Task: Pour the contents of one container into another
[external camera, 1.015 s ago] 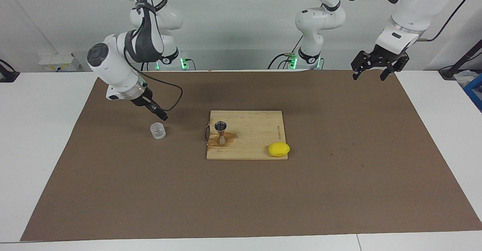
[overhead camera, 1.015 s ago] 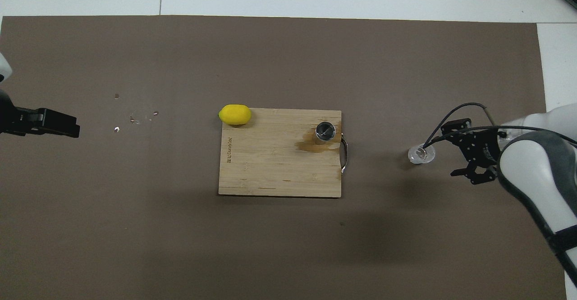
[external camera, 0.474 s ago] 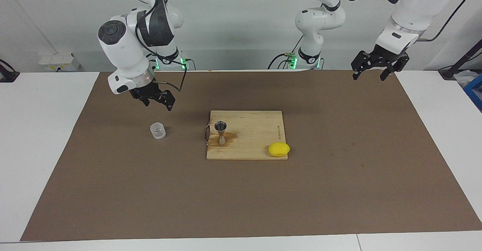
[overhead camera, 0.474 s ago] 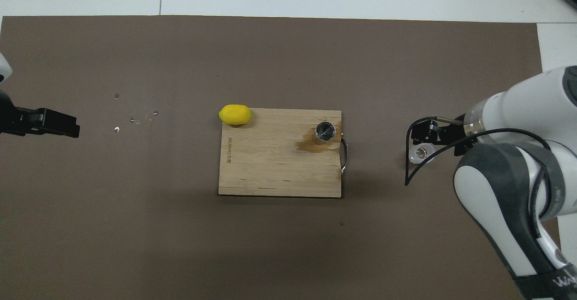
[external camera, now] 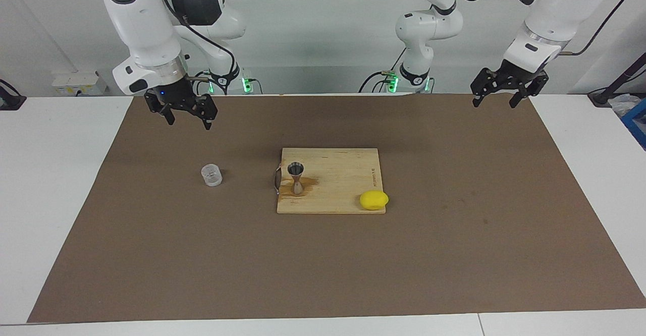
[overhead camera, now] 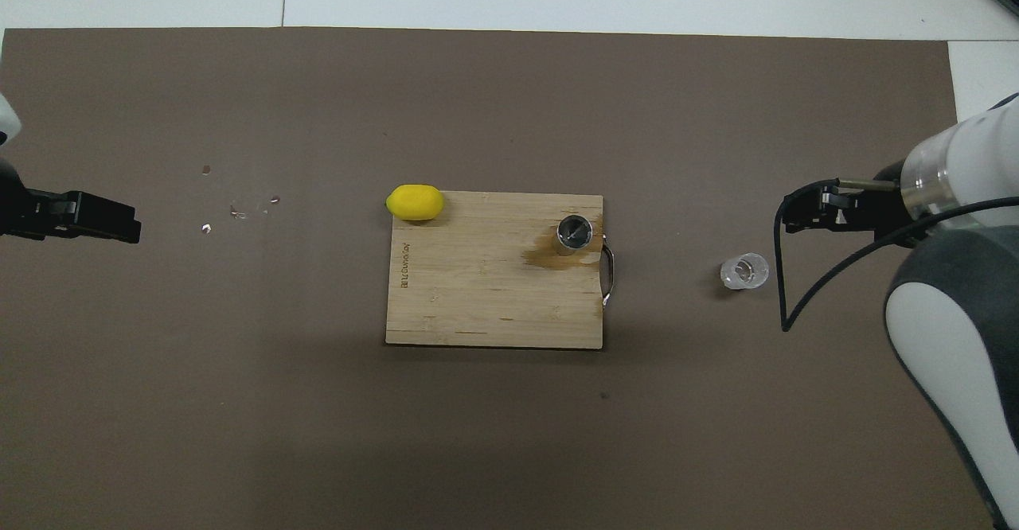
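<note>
Right tool (external camera: 185,118) raised, fingers apart and empty, above the mat; glass cup (external camera: 211,175) standing below it, toward the board. Steel jigger (external camera: 295,177) upright on the wet cutting board (external camera: 343,174). Left tool (external camera: 497,98) waiting, fingers apart. Best kept well clear of cup.

Right arm's black two-finger gripper (external camera: 184,118) hangs raised over the right arm's end of the table, fingers pointing down and spread. Left arm's black two-finger gripper (external camera: 497,100) waits raised, fingers spread.
</note>
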`<state>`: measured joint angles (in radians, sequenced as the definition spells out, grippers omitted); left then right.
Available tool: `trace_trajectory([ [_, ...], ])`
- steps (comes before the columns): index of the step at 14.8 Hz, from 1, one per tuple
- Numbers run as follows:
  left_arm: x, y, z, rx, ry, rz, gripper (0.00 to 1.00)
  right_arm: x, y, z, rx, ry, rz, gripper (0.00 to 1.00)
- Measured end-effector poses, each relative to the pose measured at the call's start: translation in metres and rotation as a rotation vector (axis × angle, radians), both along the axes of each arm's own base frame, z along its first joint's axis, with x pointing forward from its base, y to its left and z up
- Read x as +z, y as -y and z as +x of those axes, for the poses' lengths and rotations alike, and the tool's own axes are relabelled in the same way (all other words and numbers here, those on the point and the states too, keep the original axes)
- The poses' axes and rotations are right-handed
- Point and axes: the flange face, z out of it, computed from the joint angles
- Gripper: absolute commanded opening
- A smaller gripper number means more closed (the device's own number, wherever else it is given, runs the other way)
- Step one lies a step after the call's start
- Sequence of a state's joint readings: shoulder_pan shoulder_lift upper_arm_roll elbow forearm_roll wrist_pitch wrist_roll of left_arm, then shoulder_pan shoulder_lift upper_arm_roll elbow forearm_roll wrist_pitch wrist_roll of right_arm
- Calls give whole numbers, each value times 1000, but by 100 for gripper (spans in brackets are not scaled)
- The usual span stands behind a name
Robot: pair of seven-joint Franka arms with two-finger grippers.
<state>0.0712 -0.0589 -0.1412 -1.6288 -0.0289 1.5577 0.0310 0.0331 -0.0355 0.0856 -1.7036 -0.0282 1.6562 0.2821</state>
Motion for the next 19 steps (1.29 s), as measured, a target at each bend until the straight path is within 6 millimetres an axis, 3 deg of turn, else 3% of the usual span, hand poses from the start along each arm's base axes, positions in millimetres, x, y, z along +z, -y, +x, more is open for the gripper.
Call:
trace_trajectory([
  [3, 0, 0, 0, 0, 0, 0, 100, 8, 2, -8, 22, -26, -4, 100],
  [19, 0, 0, 0, 0, 0, 0, 100, 8, 8, -8, 108, -37, 11, 100],
])
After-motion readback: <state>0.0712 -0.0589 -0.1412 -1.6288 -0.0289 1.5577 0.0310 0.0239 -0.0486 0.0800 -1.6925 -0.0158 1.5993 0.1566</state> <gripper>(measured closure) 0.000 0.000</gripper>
